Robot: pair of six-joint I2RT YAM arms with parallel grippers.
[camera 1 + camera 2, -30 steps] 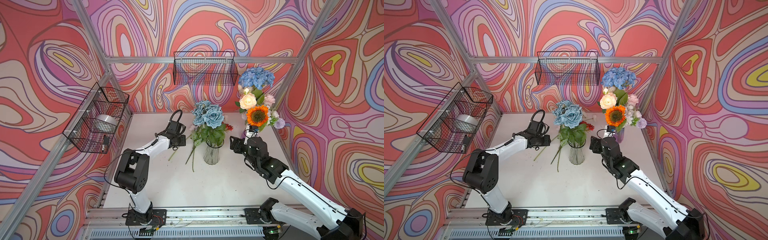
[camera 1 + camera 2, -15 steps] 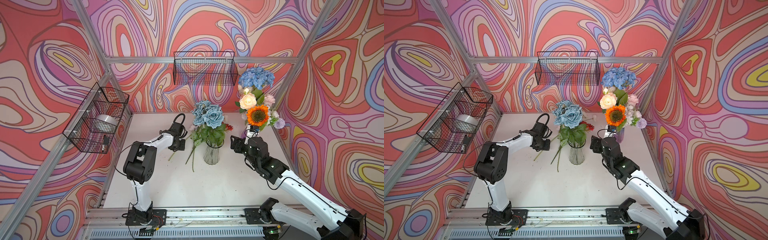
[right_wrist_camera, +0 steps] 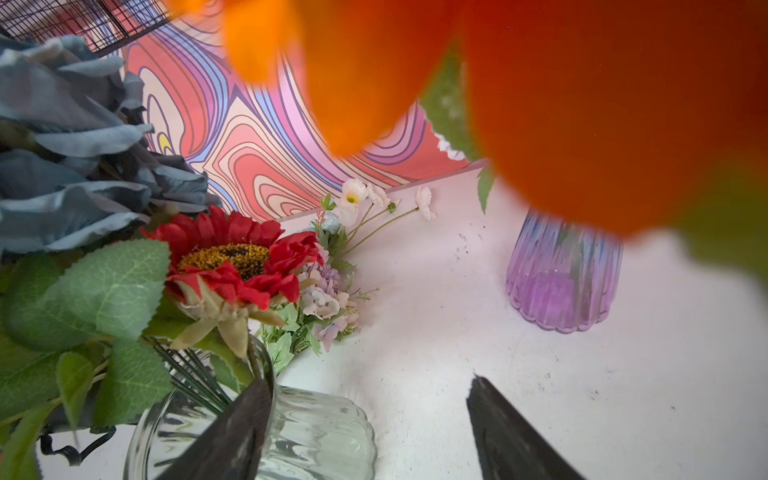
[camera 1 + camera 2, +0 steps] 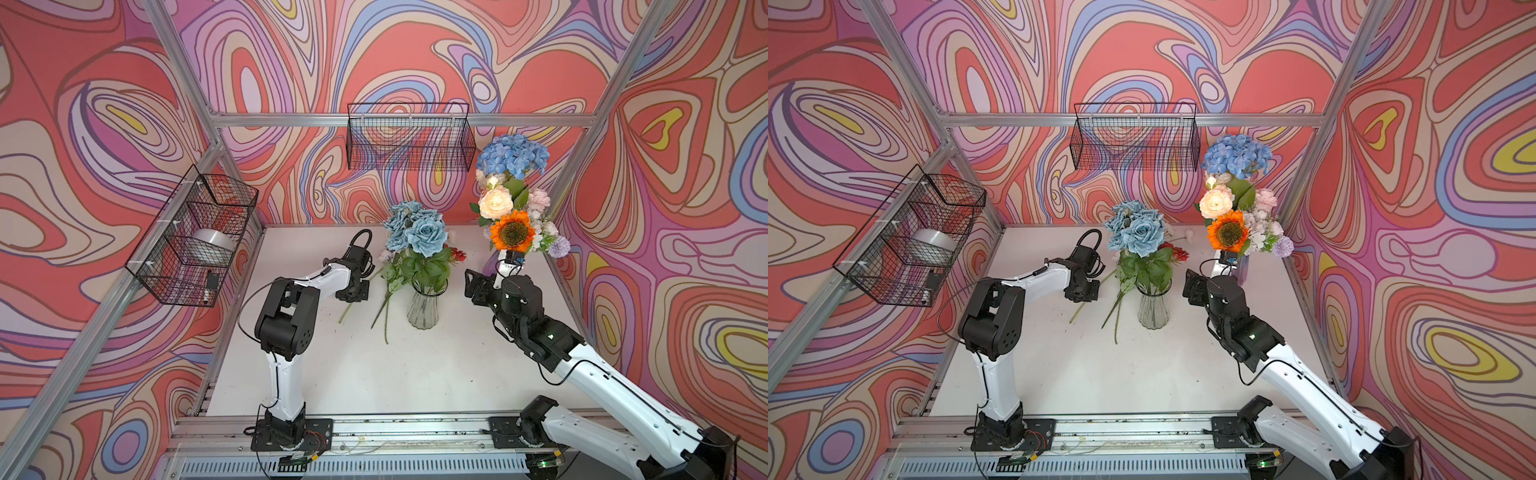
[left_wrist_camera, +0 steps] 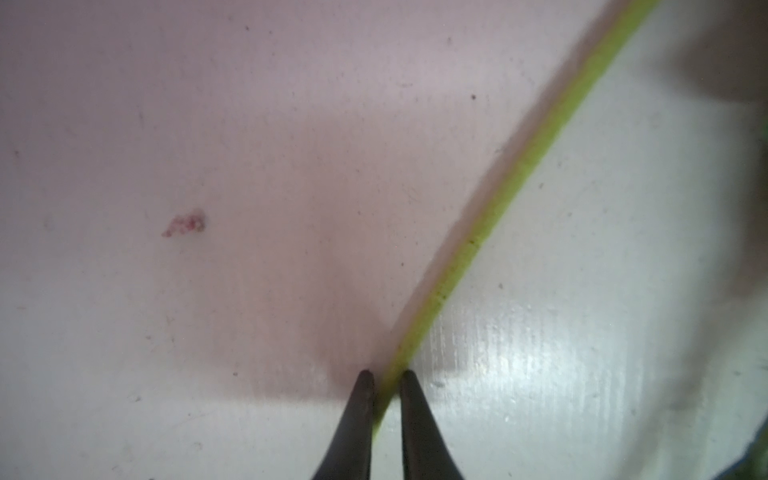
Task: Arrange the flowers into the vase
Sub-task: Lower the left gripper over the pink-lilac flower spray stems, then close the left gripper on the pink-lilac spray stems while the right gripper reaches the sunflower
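White tabletop (image 4: 374,374) in front lay open. Clear glass vase (image 4: 423,309) of blue roses (image 4: 424,237) blocked the centre, loose stems (image 4: 386,324) beside it. Purple vase (image 3: 561,282) with tall bouquet (image 4: 512,226) crowded the rear right corner; a gap lay between the vases.

The left gripper (image 5: 384,376) points downward, fingers pinched on a thin green stem (image 5: 511,178). The right gripper (image 3: 370,380) faces forward, fingers spread wide.

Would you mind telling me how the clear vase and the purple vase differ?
The clear vase is colourless; the purple vase is violet-tinted. The clear vase holds blue roses; the purple vase holds a mixed bunch with an orange sunflower. The clear vase stands centrally, the purple vase further back and right. Both are upright ribbed glass.
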